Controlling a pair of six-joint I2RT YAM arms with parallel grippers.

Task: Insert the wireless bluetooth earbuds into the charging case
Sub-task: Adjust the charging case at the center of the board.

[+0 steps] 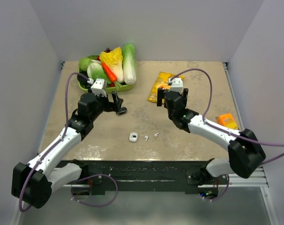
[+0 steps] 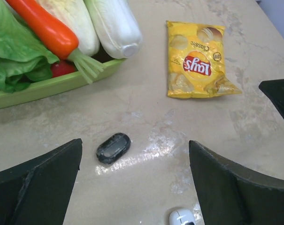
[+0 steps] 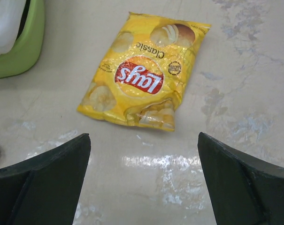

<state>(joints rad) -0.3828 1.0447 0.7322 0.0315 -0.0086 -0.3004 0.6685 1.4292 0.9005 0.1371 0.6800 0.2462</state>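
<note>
Just right of the white charging case [image 1: 133, 137] lie two earbuds [image 1: 146, 138], both pairs of jaws apart, empty.

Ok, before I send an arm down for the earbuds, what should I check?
1. Left pincer open: ok.
2. Right pincer open: ok.
3. Both earbuds lying loose on the table beside the charging case: ok.
4. Lid of the charging case open: cannot tell, too small.
5. A pincer over the earbuds: not ok, both hover farther back, near the chips bag and vegetable tray.
</note>
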